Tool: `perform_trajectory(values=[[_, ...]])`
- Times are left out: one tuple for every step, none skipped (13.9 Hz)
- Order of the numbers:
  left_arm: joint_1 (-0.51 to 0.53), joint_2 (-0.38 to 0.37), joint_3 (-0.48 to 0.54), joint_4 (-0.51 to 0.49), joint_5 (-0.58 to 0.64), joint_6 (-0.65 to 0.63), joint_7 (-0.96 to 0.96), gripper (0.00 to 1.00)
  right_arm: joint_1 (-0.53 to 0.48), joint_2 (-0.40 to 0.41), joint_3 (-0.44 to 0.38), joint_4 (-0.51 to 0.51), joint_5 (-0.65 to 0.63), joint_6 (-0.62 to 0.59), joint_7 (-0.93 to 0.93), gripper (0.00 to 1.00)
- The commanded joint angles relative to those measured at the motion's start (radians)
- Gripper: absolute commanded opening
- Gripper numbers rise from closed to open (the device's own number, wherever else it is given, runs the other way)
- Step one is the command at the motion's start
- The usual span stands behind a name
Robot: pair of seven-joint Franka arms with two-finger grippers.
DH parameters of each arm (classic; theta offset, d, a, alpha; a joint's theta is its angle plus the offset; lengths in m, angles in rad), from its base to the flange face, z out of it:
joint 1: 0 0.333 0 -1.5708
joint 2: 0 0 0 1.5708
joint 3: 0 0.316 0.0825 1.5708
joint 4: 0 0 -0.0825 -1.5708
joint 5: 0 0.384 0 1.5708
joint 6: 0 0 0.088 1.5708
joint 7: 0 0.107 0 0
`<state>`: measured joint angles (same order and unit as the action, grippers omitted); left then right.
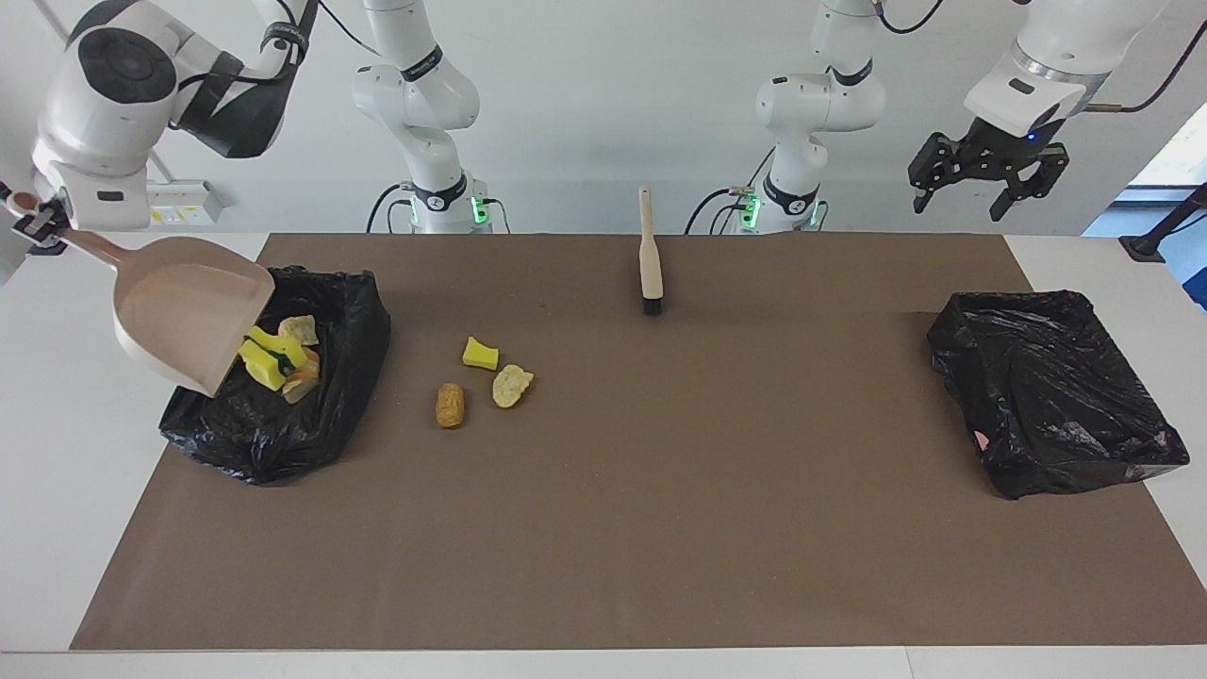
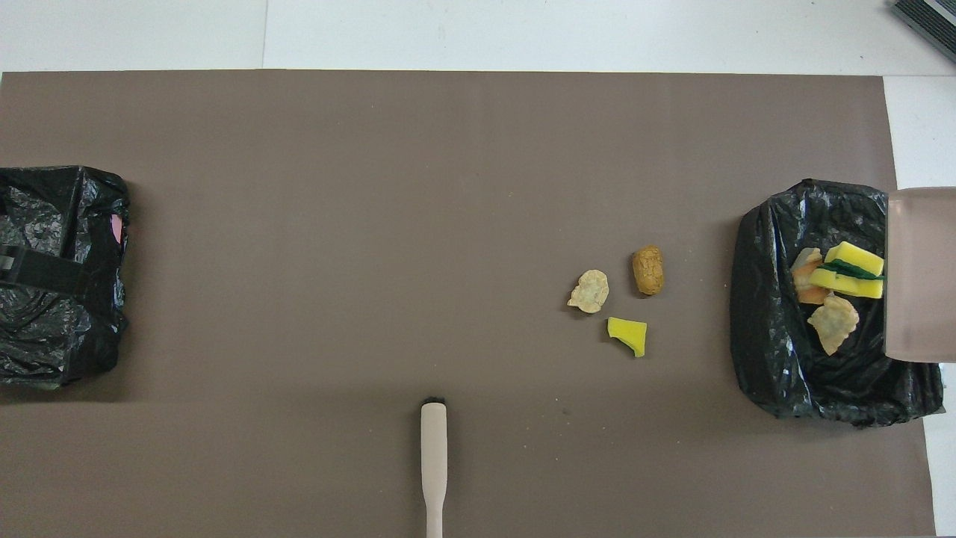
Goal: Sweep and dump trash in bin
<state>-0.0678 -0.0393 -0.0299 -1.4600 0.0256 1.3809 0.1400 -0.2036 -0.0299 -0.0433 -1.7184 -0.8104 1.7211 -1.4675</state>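
Observation:
My right gripper (image 1: pixel 38 226) is shut on the handle of the beige dustpan (image 1: pixel 184 316) (image 2: pixel 920 273), which hangs tilted over the edge of a black-lined bin (image 1: pixel 255 443) (image 2: pixel 769 359) at the right arm's end of the table. Two yellow sponge pieces (image 1: pixel 269 358) (image 2: pixel 848 269) lie in the bin at the pan's lip, beside two tan lumps (image 1: pixel 300 330) (image 2: pixel 834 323). On the mat beside the bin rest a yellow chunk (image 1: pixel 480 354) (image 2: pixel 627 335), a pale lump (image 1: pixel 511 385) (image 2: pixel 588 291) and an orange-brown lump (image 1: pixel 450 405) (image 2: pixel 647 270). My left gripper (image 1: pixel 985 174) hangs open and waits, high up.
The beige brush (image 1: pixel 649 250) (image 2: pixel 433 463) lies on the brown mat close to the robots, bristles pointing away from them. A second black-lined bin (image 1: pixel 1051 453) (image 2: pixel 67 344) stands at the left arm's end, under the left gripper.

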Motion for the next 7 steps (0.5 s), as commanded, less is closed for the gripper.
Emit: perform_trajectory(values=[[0.002,-0.019,0.004,-0.022,-0.013,0.017,0.006,1.0,0.004,-0.018,0.014,0.052,0.103,-0.086,0.021,0.0],[-0.001,-0.019,0.016,-0.022,-0.013,0.015,0.007,1.0,0.004,-0.03,0.014,0.062,0.141,-0.104,0.035,0.0],[-0.001,-0.021,0.018,-0.023,-0.013,0.016,0.007,1.0,0.006,-0.041,0.022,0.062,0.172,-0.121,0.062,0.0],[-0.003,-0.021,0.018,-0.023,-0.013,0.017,0.007,1.0,0.006,-0.051,0.048,0.062,0.203,-0.156,0.114,0.0],[-0.009,-0.021,0.019,-0.023,-0.013,0.015,0.006,1.0,0.006,-0.056,0.084,0.062,0.229,-0.193,0.174,0.0],[-0.013,-0.021,0.019,-0.023,-0.013,0.015,0.004,1.0,0.006,-0.059,0.123,0.062,0.253,-0.225,0.244,0.0],[-0.014,-0.021,0.019,-0.025,-0.013,0.012,0.006,1.0,0.006,-0.065,0.159,0.057,0.293,-0.241,0.319,0.0]])
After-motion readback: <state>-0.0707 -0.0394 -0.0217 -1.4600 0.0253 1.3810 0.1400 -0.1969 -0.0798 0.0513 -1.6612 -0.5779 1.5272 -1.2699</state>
